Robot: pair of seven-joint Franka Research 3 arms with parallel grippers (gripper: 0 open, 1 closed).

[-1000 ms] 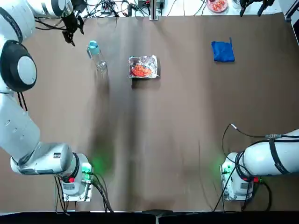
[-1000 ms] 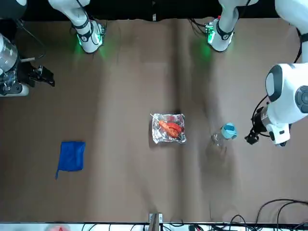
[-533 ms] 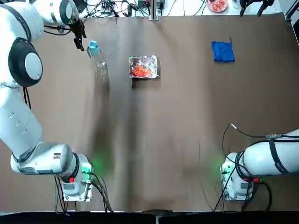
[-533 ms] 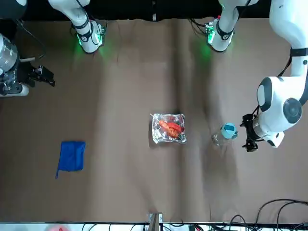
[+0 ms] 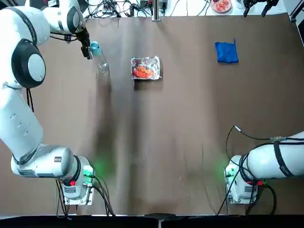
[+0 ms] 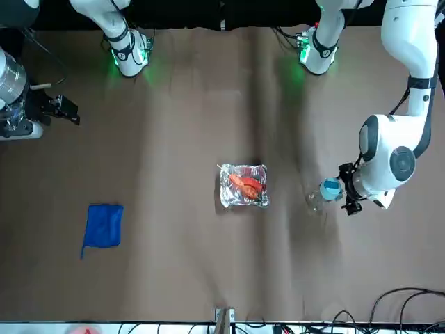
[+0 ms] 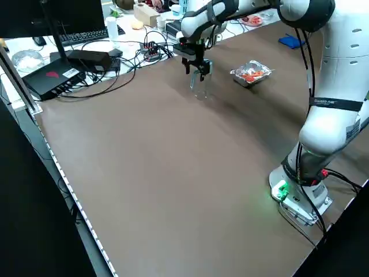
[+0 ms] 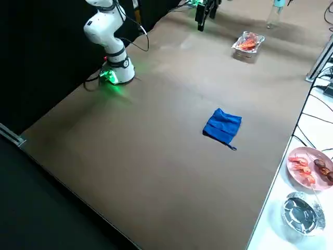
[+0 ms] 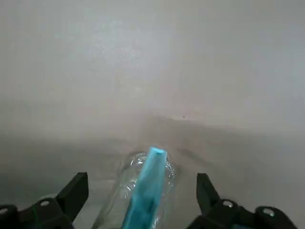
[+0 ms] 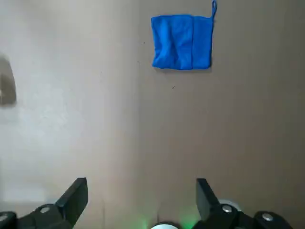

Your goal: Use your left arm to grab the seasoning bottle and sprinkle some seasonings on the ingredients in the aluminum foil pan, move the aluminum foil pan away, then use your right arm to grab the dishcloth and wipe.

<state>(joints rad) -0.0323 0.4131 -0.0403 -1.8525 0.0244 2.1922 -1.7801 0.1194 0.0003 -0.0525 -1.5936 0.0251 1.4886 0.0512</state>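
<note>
The seasoning bottle point(image 5: 99, 58) is clear with a light-blue cap point(image 6: 331, 188) and stands at the far left of the brown table. My left gripper point(image 5: 87, 47) is open right beside the cap. In the left wrist view the bottle point(image 9: 145, 191) sits between the spread fingers point(image 9: 74, 193), which are not closed on it. The aluminum foil pan point(image 5: 145, 68) with red-orange ingredients point(image 6: 247, 185) lies just right of the bottle. The blue dishcloth point(image 5: 226, 52) lies far right. My right gripper point(image 6: 66, 110) is parked open at the robot's right, away from the cloth point(image 10: 182, 42).
A round dish of reddish food point(image 5: 221, 4) and cables point(image 5: 114, 7) lie beyond the table's far edge. Both arm bases point(image 5: 78, 183) with green lights stand at the near edge. Brown table point(image 5: 166, 142) stretches between the pan and the bases.
My left gripper has moved down, to right at the bottle's cap. The bottle, pan, cloth and right arm have not moved.
</note>
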